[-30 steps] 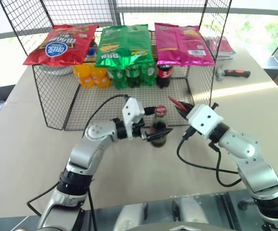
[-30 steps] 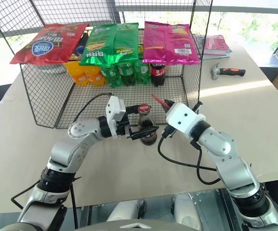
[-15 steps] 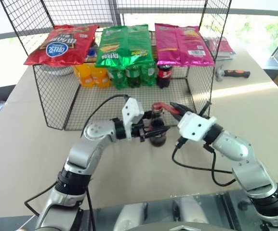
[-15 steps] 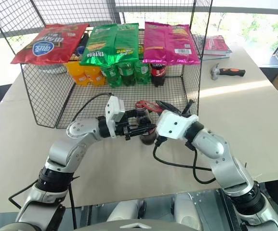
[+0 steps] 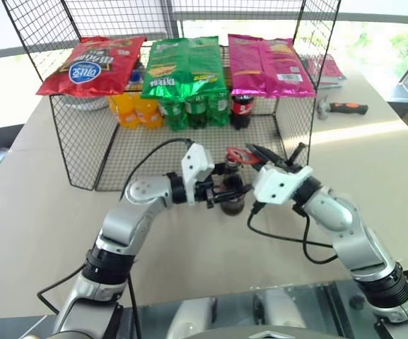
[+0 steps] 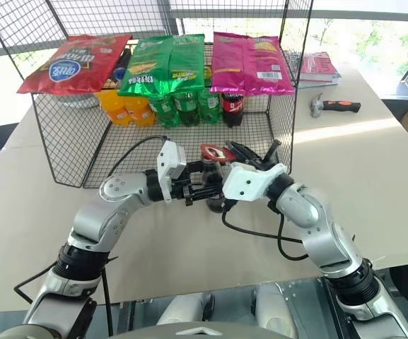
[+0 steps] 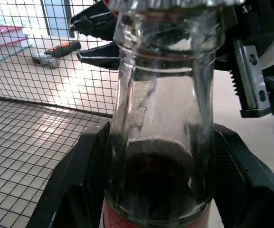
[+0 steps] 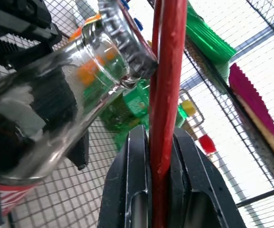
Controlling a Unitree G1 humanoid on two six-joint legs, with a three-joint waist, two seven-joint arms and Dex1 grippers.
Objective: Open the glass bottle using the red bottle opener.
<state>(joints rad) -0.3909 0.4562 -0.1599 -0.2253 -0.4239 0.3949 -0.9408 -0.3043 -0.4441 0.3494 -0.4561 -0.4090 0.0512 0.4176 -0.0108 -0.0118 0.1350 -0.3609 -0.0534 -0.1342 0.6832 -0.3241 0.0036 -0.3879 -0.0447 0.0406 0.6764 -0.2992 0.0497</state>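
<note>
The glass bottle stands upright on the table in front of the wire rack, dark drink low in it. My left gripper is shut on its body from the left, one black finger on each side below the clear neck. My right gripper comes in from the right, shut on the flat handle of the red bottle opener. The opener's red head lies against the metal cap at the bottle's top.
A wire rack stands behind the bottle, with three chip bags on top and orange, green and dark soda bottles beneath. A hammer and books lie far right. The table's front edge is close.
My right gripper has swung left with the opener and rolled, bringing the red head from beside the bottle onto its cap. The left gripper and bottle have stayed put.
</note>
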